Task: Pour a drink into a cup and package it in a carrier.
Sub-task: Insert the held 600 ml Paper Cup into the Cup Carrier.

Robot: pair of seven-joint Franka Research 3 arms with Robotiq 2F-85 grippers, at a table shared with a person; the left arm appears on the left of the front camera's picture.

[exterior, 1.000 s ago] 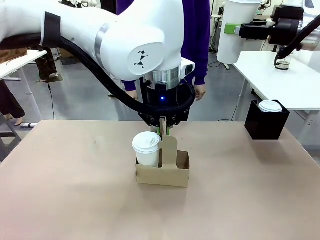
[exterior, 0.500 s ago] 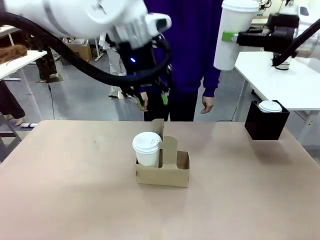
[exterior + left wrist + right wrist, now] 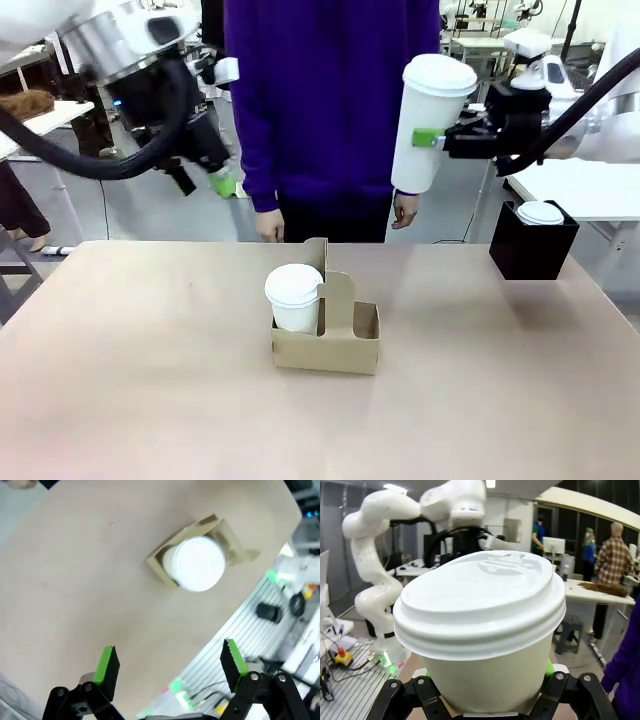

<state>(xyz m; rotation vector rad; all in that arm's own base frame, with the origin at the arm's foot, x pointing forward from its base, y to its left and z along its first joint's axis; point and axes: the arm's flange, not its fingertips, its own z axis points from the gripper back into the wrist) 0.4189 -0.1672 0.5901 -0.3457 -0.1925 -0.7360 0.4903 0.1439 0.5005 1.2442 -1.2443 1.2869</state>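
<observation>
From the front we see right fingers (image 3: pixel 428 137) gripping a tall white lidded paper cup (image 3: pixel 428 105) aloft; left wrist view shows left fingers (image 3: pixel 106 671) wide apart above the brown cardboard carrier (image 3: pixel 232 537).

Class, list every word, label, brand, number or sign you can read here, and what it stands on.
No text can be read.
The held cup, the carrier, the second cup in it and the black box show no print.
Raised marks on the held cup's lid: too blurred to read.
</observation>
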